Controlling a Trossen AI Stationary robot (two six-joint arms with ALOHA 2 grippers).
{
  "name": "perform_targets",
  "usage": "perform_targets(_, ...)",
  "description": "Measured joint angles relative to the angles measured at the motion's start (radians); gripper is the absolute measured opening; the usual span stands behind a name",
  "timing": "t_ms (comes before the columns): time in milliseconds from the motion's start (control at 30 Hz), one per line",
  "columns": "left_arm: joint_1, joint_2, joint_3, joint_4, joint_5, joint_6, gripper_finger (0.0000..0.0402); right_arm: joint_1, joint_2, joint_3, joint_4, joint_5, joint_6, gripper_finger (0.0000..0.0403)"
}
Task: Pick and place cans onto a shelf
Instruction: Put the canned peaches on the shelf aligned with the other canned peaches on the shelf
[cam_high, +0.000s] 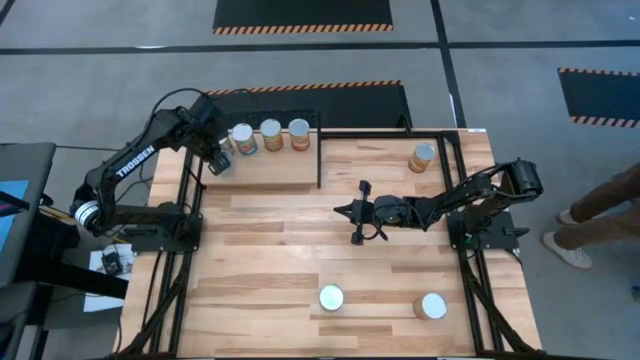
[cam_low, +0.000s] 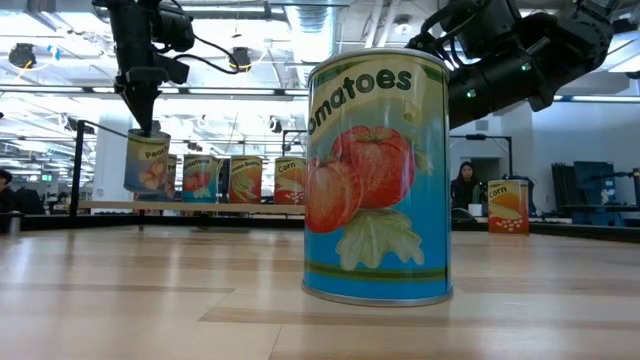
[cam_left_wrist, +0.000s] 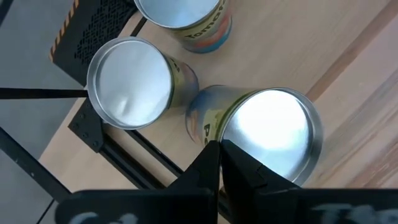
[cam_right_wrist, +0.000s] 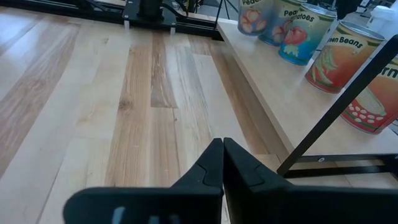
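High view shows us the left hand (cam_high: 219, 163) at the shelf's (cam_high: 290, 170) left end, fingers pressed together above the peaches can (cam_left_wrist: 267, 134), holding nothing. We count more cans (cam_high: 271, 134) standing in a row on the shelf beside it. Our right hand (cam_high: 358, 212) hovers over the middle of the worktop (cam_high: 300, 250), fingers likewise closed and empty. A tomatoes can (cam_low: 377, 175) stands near the worktop's front edge.

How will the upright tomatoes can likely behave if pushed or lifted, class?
The tomatoes can looks rigid metal, so unlikely to crush. Tall on a flat base: a high push might tip it, then roll. Glossy label may slip.
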Motion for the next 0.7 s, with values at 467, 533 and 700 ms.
perform_targets(467, 0.0, 0.001, 0.0, 0.047, 0.001, 0.023, 0.0, 0.0, 0.0, 0.0, -0.002, 0.0, 0.005, 0.0021)
perform_targets(533, 0.0, 0.011, 0.0, 0.047, 0.002, 0.023, 0.0, 0.0, 0.0, 0.0, -0.002, 0.0, 0.005, 0.002)
perform_targets(700, 0.006, 0.058, -0.001, 0.052, 0.012, 0.023, 0.0, 0.0, 0.0, 0.0, -0.002, 0.0, 0.005, 0.0017)
